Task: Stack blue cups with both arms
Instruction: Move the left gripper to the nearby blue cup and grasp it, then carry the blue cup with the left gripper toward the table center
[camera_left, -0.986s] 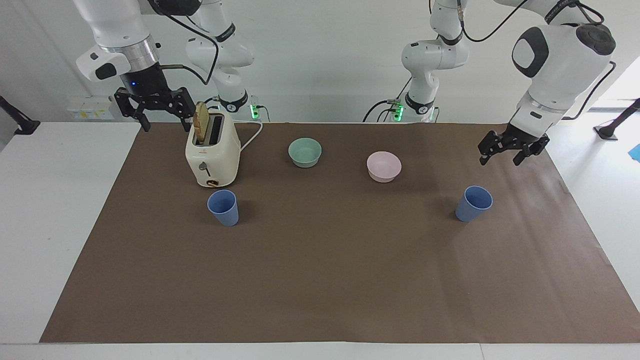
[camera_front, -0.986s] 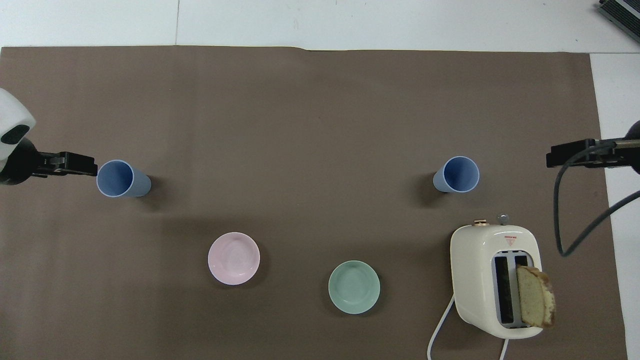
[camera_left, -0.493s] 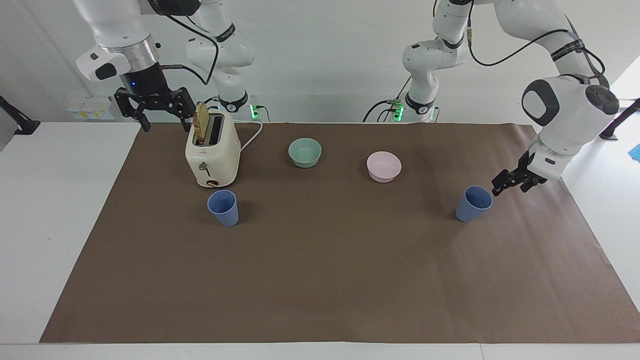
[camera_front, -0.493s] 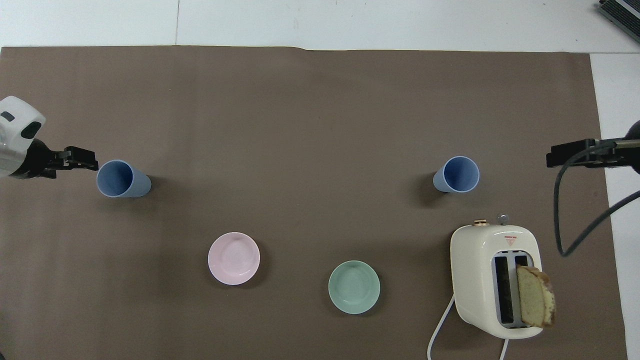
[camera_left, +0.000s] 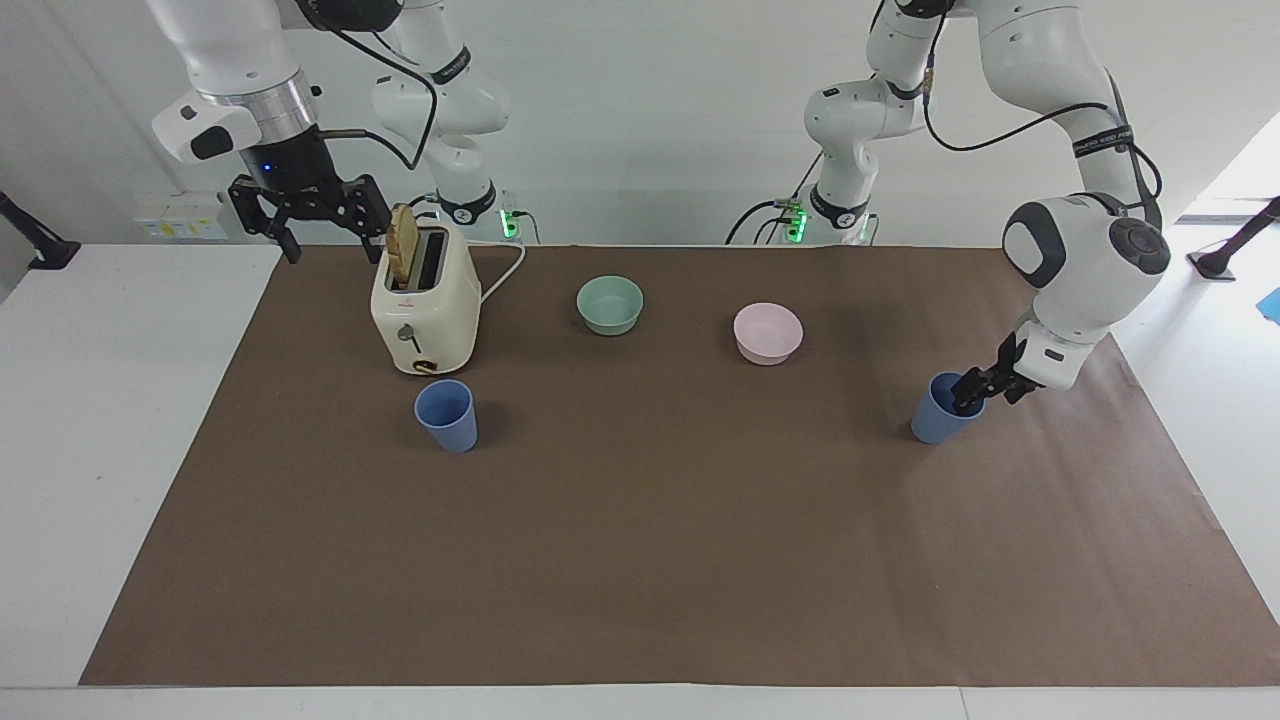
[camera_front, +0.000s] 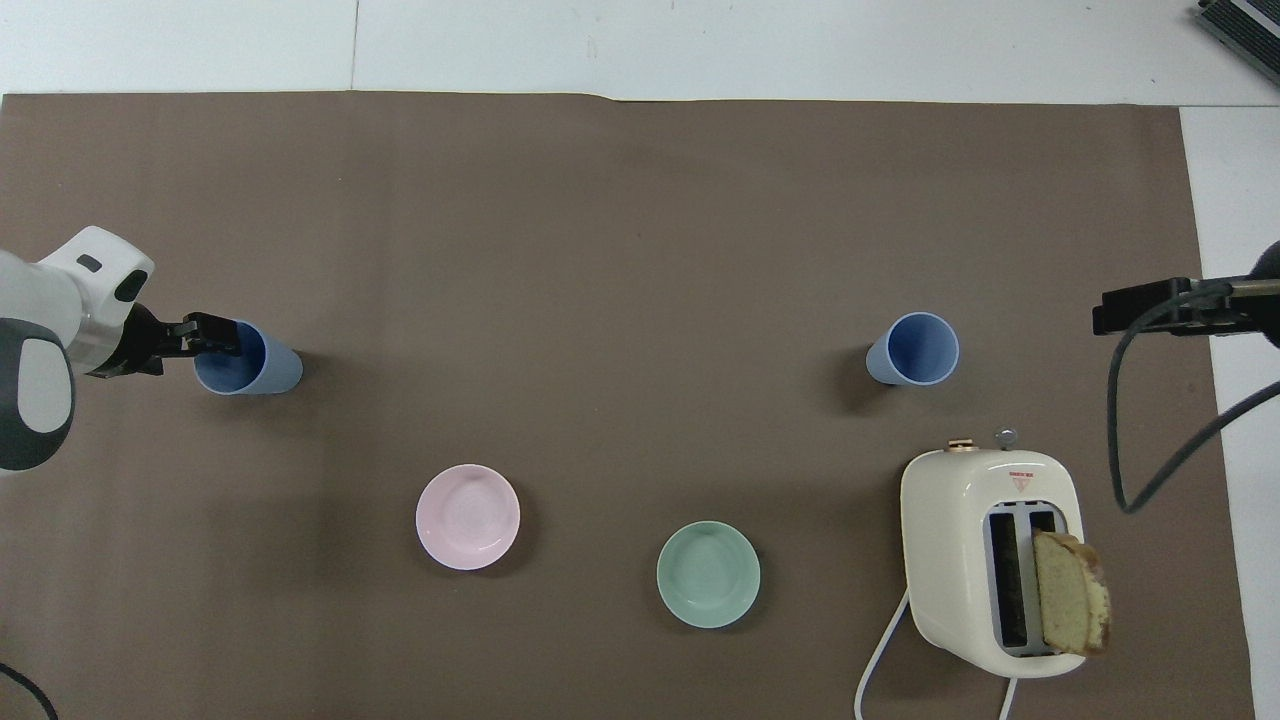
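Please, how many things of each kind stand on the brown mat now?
Blue cups: 2
Bowls: 2, mint-green and pink
Toaster: 1, one bread slice in its slot
Total: 5

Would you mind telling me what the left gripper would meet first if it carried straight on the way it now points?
Most likely the blue cup at the left arm's end: the left gripper already sits at its rim, angled down into it.

Matt plastic blue cups (camera_left: 447, 416) (smooth); glossy toaster (camera_left: 425, 305); papery brown mat (camera_left: 660, 540).
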